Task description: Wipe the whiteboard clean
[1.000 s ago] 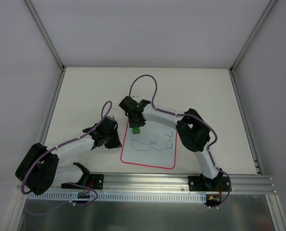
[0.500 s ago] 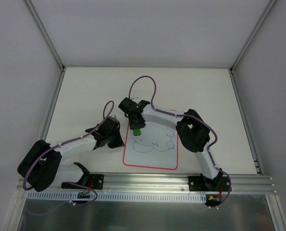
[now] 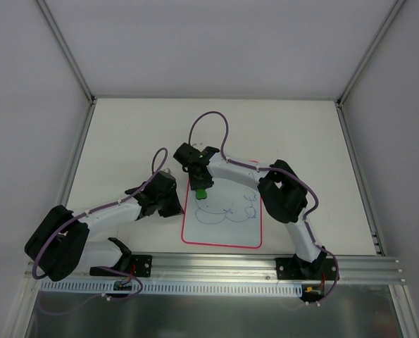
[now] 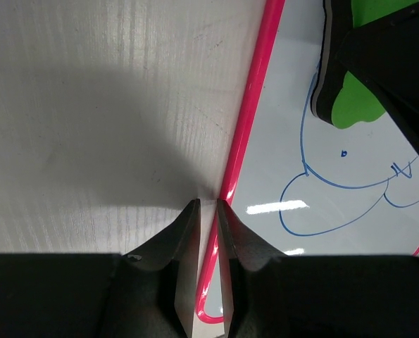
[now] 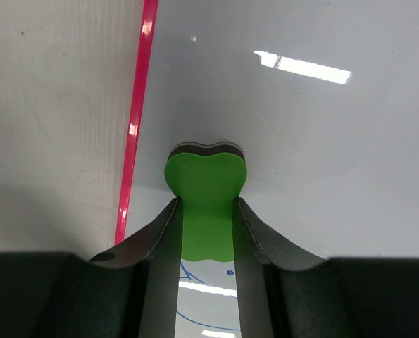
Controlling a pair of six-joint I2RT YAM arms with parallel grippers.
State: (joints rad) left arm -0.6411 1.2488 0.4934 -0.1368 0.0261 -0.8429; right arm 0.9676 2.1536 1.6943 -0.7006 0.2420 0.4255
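The whiteboard (image 3: pixel 223 231), white with a pink border and blue scribbles, lies flat between the arms. My right gripper (image 3: pixel 201 187) is shut on a green eraser (image 3: pixel 201 191) and holds it down on the board's upper left part; the wrist view shows the eraser (image 5: pixel 206 176) between the jaws on bare white board (image 5: pixel 301 120), the blue lines in front of it. My left gripper (image 3: pixel 175 209) is closed to a narrow slit, its tips (image 4: pixel 208 204) at the board's left pink border (image 4: pixel 248 120). The eraser (image 4: pixel 357 105) also shows in the left wrist view, above the scribbles.
The table (image 3: pixel 124 141) is walled by grey panels at the back and both sides. An aluminium rail (image 3: pixel 216 266) carrying both arm bases runs along the near edge. The right arm's elbow (image 3: pixel 283 190) hangs over the board's right edge.
The whiteboard has shifted and turned slightly to the right. My left gripper has moved right with its left edge. The right gripper with the eraser has barely moved.
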